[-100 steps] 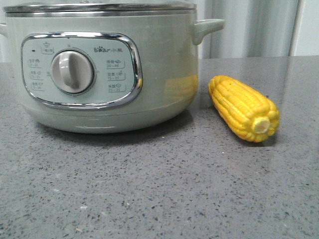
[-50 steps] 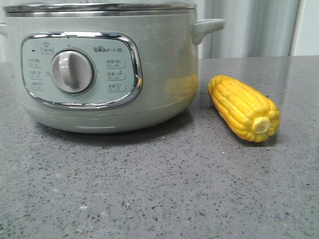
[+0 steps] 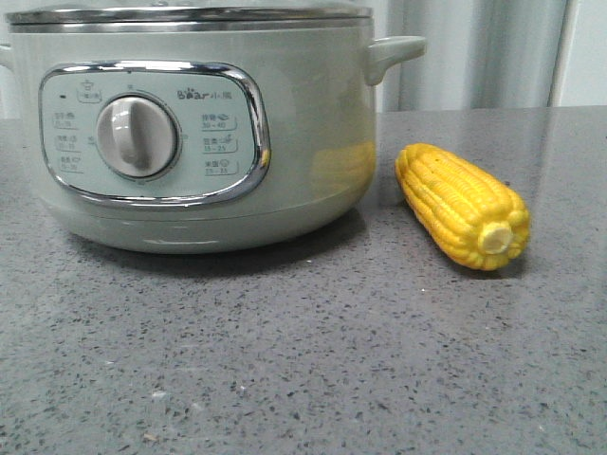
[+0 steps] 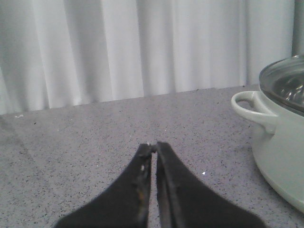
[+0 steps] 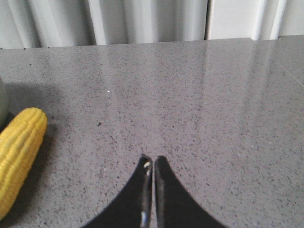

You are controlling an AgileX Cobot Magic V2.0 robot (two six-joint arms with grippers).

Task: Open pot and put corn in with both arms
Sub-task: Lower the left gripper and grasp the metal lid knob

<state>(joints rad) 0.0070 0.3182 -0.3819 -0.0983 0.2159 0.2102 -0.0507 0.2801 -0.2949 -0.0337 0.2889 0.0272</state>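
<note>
The pot [image 3: 199,123] stands on the grey speckled counter [image 3: 303,360], filling the left and middle of the front view, with its dial [image 3: 137,137] facing the camera and its glass lid [image 3: 190,13] resting on the steel rim. The corn [image 3: 463,205] lies on the counter just to the right of the pot, apart from it, its pale stub end turned toward the camera and its tip angled back toward the pot. A yellow reflection of the corn shows on the pot's near side.

Neither hand appears in the front view. In the left wrist view the left hand [image 4: 153,145] has its two dark fingers pressed together at the tips, holding nothing, low over bare counter. The pot [image 4: 280,142] sits off to one side of it, well apart, with one side handle [image 4: 251,107] and the edge of the lid [image 4: 285,88] in sight.

In the right wrist view the right hand [image 5: 152,160] is likewise closed, fingertips nearly touching, with nothing between them. The corn [image 5: 19,156] lies on the counter off to one side of this hand, not touching it. A white curtain [image 5: 118,21] hangs behind the far edge of the counter.
</note>
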